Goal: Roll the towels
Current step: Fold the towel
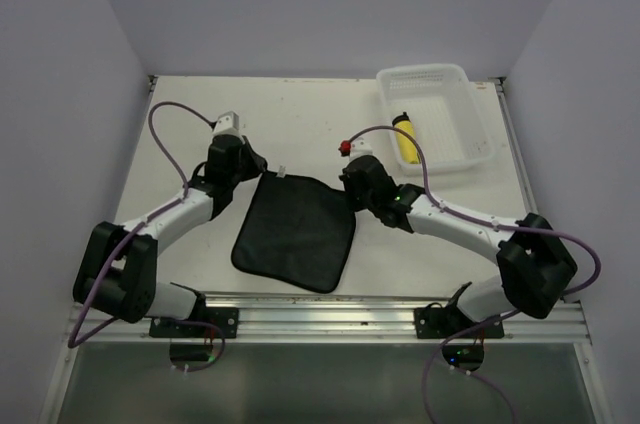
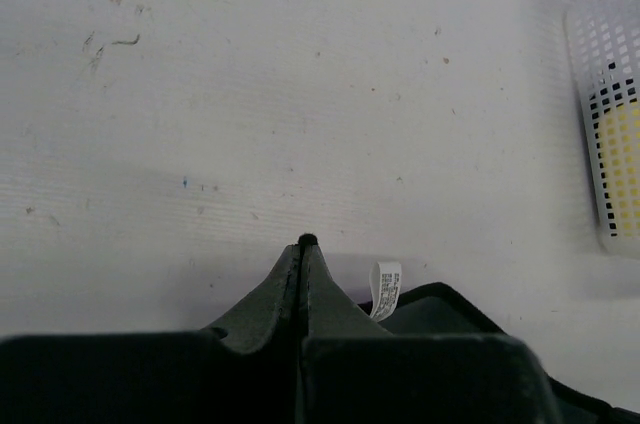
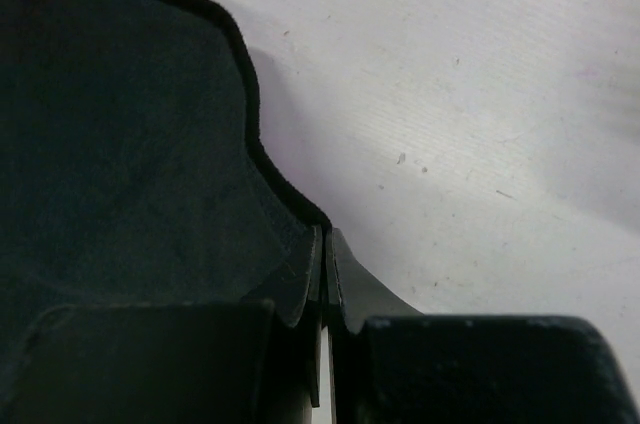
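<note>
A dark towel (image 1: 295,229) is spread out between the two arms, its far edge lifted off the table; its white label (image 2: 385,289) sticks up at the far edge. The left gripper (image 1: 256,167) sits at the far left corner, fingers pressed together with a dark sliver of edging at their tip; the right gripper (image 1: 350,182) is pinched on the far right corner, the hem running in between its fingers. A yellow towel (image 1: 406,139) lies rolled in the basket (image 1: 425,72), far right.

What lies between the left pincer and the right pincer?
The far edge of the dark towel, with a white tag, spans it; the top view shows this.
</note>
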Robot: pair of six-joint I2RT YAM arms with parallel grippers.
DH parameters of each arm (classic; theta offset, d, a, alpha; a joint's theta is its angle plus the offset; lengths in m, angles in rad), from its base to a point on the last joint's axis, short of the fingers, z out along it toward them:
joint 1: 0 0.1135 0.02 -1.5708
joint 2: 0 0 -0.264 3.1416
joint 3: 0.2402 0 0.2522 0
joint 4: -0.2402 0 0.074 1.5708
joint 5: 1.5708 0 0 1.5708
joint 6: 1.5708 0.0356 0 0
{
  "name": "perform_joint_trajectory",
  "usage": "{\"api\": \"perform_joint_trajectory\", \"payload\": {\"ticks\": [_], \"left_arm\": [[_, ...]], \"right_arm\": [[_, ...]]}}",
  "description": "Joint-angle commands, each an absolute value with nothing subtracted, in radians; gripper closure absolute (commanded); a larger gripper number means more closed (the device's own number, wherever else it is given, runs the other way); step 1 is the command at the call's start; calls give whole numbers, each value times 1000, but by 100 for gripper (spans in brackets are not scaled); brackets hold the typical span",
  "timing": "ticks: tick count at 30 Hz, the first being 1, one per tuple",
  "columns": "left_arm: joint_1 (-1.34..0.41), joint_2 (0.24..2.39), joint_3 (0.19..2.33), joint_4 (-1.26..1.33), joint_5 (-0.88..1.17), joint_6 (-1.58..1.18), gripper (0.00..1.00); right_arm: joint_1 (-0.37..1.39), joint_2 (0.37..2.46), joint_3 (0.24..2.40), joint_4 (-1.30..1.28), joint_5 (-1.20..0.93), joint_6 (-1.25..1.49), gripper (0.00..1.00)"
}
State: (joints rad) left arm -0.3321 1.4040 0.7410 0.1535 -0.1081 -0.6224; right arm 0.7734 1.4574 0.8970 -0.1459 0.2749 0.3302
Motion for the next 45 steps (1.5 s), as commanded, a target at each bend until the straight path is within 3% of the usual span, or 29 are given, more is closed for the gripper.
{"api": "perform_joint_trajectory", "payload": {"ticks": [1,11,45], "left_arm": [[-307,1332,698,233,-78,-661,100],[-256,1206,588,233,-58,-687,100],[-256,756,403,-95,-206,-698,100]], "right_arm": [[811,1396,873,-193,307,298,100],[879,1273,793,-189,239,330,100],[1160,1223,735,-264,316,500,100]]}}
